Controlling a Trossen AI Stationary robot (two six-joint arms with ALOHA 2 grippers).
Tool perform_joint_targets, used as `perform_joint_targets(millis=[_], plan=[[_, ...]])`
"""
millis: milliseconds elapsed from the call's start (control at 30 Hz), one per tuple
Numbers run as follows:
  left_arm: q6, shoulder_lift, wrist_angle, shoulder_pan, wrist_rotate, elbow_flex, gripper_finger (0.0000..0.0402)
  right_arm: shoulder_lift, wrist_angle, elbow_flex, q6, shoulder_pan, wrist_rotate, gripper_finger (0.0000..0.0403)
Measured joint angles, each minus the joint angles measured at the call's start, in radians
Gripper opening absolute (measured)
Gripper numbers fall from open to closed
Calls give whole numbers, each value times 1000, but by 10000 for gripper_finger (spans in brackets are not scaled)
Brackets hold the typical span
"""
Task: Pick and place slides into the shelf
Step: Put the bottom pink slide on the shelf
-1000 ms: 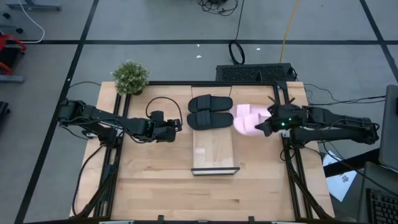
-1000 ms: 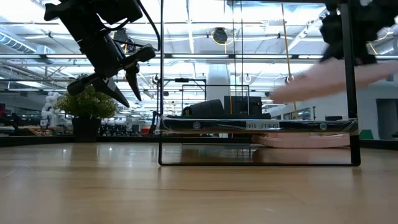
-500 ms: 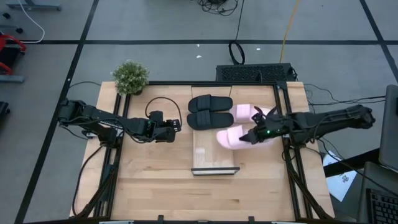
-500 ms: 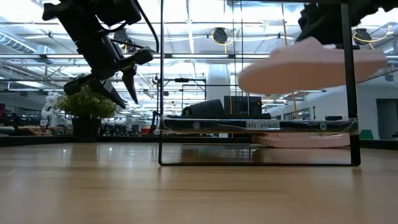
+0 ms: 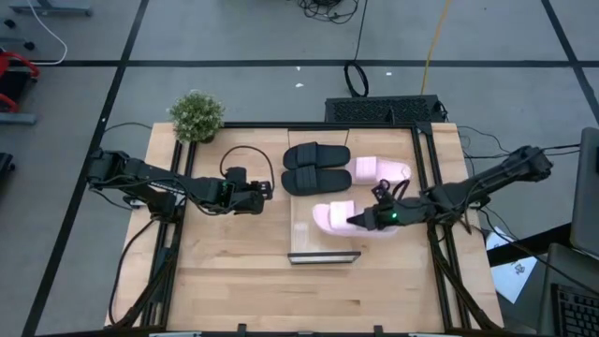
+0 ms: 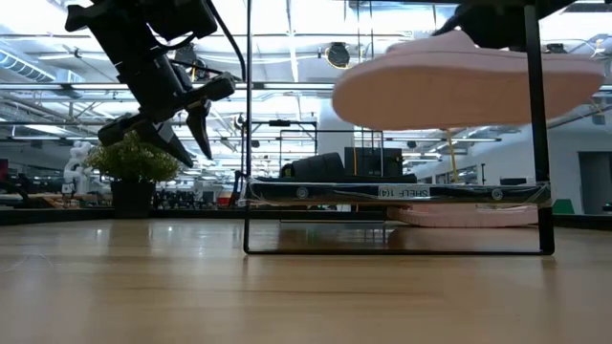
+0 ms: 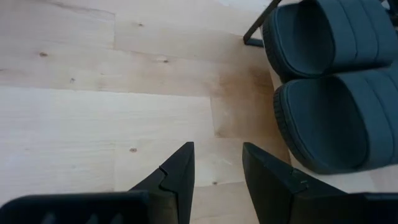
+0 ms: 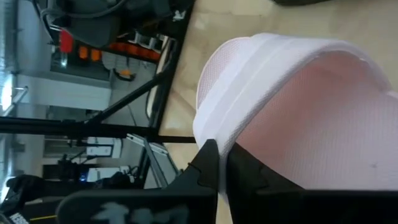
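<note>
Potted plant (image 5: 197, 115) at table's (image 5: 234, 281) far-left corner.

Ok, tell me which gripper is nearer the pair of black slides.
Left. The left gripper hovers open just beside the black slides, off the shelf. The right gripper is farther, holding a pink slide over the shelf.

right gripper (image 5: 360, 221): the fingertips pinch the edge of the wide strap of the raised pale pink slide sandal (image 5: 339, 218); its body is cut off by the low view's top edge.
two matte black slide sandals (image 7: 333, 81): cut off by the left wrist view's edges; only the curved ends and parts of the straps show.
second pale pink slide sandal (image 6: 469, 216): partly screened in the low view by the long narrow light-wood shelf board (image 6: 397, 193).
shelf label: reads 'SHELF 1(4)'.
</note>
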Motion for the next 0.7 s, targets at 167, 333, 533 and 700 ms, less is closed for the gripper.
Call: perform_joint_targets(millis=[167,333,533,700], plan=[[47,0,1,0,11,0,129,112,164,0,-14,1,17,0],[52,0,0,0,11,0,129,209,319,0,-27,-6,-14,0],[52,0,-1,0,11,0,129,313,369,60,-33,-14,-85,0],[52,0,-4,0,12,0,129,376,359,128,-55,-21,-122,0]])
